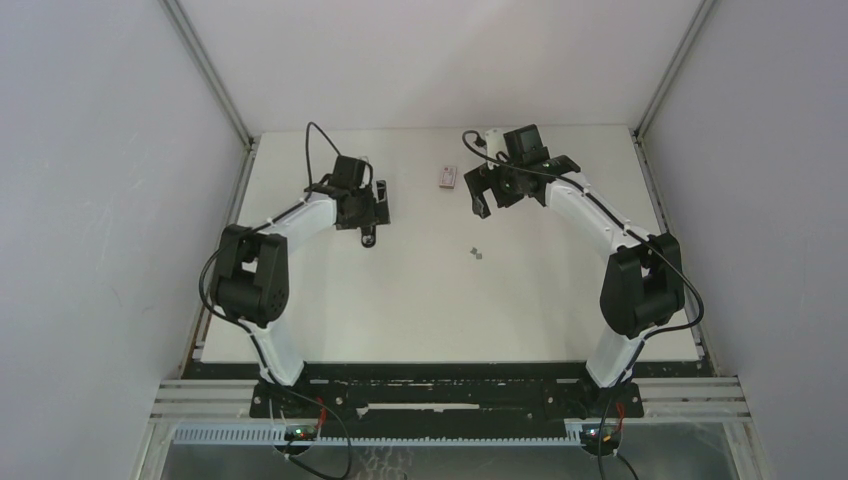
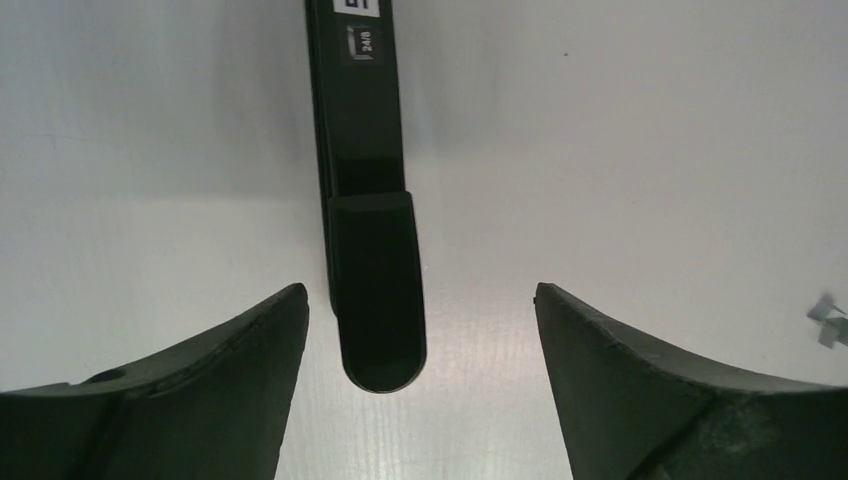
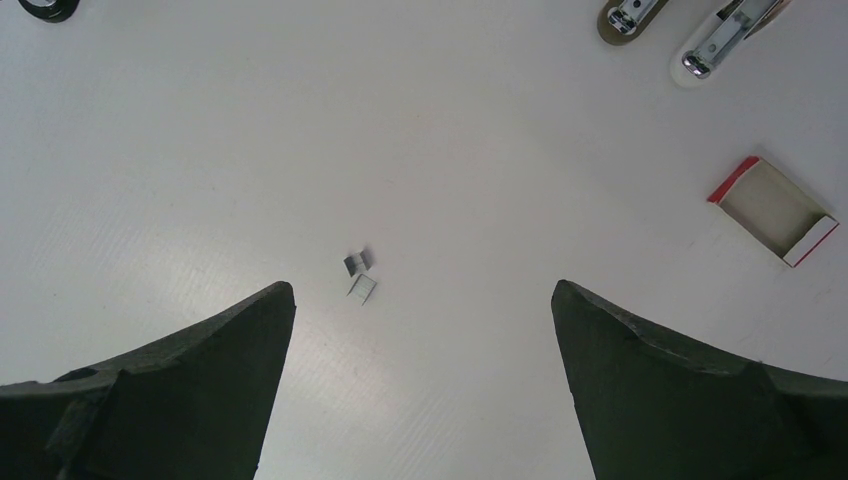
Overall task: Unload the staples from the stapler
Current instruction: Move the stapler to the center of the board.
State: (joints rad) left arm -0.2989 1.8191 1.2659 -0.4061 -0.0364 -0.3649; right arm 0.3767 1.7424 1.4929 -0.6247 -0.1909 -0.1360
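One stapler (image 2: 368, 250) between left gripper's (image 2: 420, 292) jaws

table (image 1: 420, 300): white | small box (image 3: 770, 210): open, red-edged, flat on table

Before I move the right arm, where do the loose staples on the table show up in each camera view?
Top external: staples at the middle of the table, nearer the arms than the small box.
Left wrist: just inside the right edge, right of the stapler.
Right wrist: near the centre, slightly left.
Shared landmark: the small box, at the right in the right wrist view; absent from left wrist.
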